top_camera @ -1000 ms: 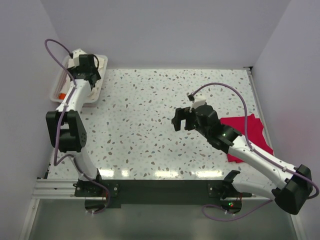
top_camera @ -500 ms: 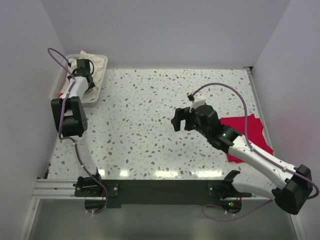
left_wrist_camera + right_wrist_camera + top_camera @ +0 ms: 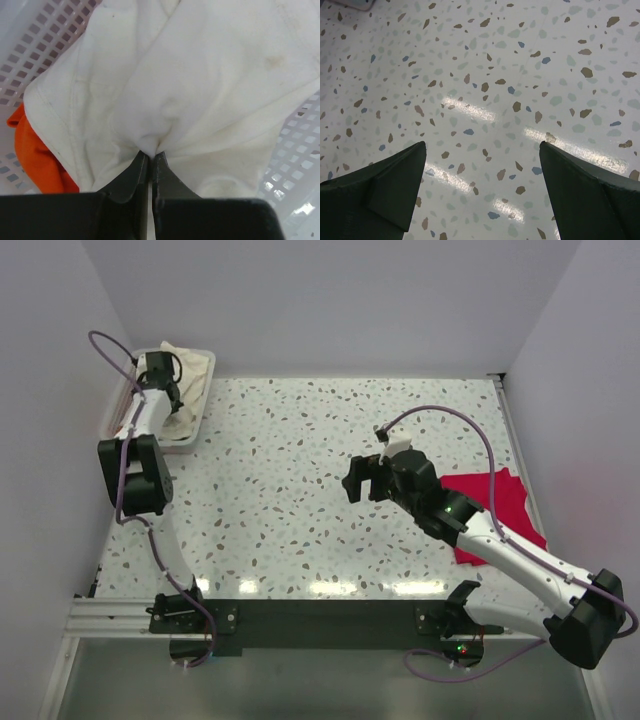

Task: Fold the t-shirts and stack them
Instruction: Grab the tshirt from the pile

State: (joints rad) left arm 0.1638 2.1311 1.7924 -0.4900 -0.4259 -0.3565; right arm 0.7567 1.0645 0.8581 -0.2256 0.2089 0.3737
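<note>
Left claw (image 3: 150, 156) is pinching a fold of the soft, likely limp cream t-shirt (image 3: 215, 85); right claw (image 3: 482, 146) is gaping wide.

The white-and-black left arm (image 3: 133, 475) stood folded steeply at the far left, its wrist bent downward. Its black two-finger left gripper (image 3: 151, 156) was pinched nearly closed on a fold of the cream-white cloth t-shirt (image 3: 210, 75). The white-and-black right arm (image 3: 500, 540) stretched low and diagonally toward the middle, its black right gripper (image 3: 482, 145) spread wide, holding nothing.
</note>
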